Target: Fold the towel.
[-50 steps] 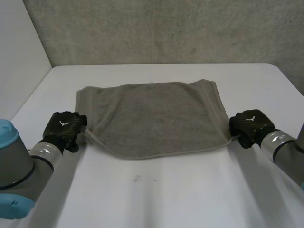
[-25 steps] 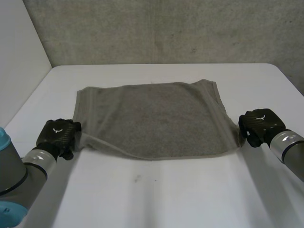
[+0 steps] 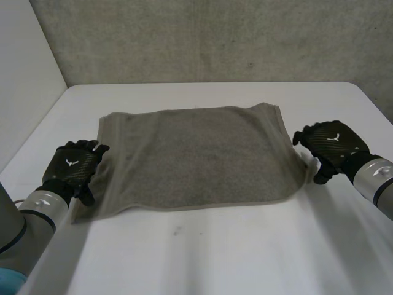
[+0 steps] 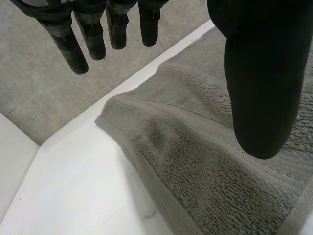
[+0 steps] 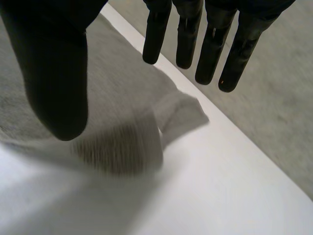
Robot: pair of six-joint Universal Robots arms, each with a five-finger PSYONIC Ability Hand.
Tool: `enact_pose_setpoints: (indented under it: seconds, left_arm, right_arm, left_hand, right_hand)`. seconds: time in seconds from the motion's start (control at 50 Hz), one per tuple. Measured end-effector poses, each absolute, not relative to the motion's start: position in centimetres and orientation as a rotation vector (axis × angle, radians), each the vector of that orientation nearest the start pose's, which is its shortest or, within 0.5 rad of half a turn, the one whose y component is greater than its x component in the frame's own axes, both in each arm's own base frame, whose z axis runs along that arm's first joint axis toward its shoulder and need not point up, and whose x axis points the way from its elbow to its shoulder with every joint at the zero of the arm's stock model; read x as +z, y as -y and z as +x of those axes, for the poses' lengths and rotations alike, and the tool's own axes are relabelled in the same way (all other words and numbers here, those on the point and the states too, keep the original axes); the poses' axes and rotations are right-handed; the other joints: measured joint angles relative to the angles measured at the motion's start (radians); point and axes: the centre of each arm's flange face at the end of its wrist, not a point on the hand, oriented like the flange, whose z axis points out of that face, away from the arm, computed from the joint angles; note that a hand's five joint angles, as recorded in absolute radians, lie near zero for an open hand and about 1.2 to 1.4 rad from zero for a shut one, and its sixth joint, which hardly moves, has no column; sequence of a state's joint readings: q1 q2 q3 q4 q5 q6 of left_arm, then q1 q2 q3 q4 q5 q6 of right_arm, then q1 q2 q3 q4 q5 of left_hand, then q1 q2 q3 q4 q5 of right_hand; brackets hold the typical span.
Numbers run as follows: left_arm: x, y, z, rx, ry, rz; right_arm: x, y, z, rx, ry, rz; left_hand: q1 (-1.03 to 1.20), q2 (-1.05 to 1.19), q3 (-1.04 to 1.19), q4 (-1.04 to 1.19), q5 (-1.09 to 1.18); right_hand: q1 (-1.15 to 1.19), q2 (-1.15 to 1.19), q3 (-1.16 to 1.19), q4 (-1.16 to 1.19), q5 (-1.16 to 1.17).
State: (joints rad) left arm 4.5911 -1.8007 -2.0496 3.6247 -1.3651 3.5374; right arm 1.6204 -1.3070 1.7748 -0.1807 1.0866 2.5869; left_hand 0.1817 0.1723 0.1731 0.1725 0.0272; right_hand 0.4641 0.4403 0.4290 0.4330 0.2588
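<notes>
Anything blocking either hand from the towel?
Nothing visible does. The left hand is open at the left edge of the towel, and the right hand is open beside its right edge, both just above the table.

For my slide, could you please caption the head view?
Open left hand and open right hand flank the grey towel on the white table.

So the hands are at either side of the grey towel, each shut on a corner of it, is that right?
Not quite: neither is shut. The left wrist view shows the left hand open, fingers straight above the towel; the right wrist view shows the right hand open likewise.
</notes>
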Motion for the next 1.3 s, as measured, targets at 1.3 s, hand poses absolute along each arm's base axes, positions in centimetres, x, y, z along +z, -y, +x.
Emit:
enact_pose_setpoints:
  seconds: [1.3]
  left_arm:
    - [14.1,26.5,-18.3,-1.929,-2.333,0.823]
  right_arm:
    - [11.2,34.3,16.9,-1.699,-2.259,-1.213]
  left_hand:
    - [0.003,0.018,0.015,0.017,0.000]
  right_hand:
    - [0.397,0.310,0.324,0.321,0.283]
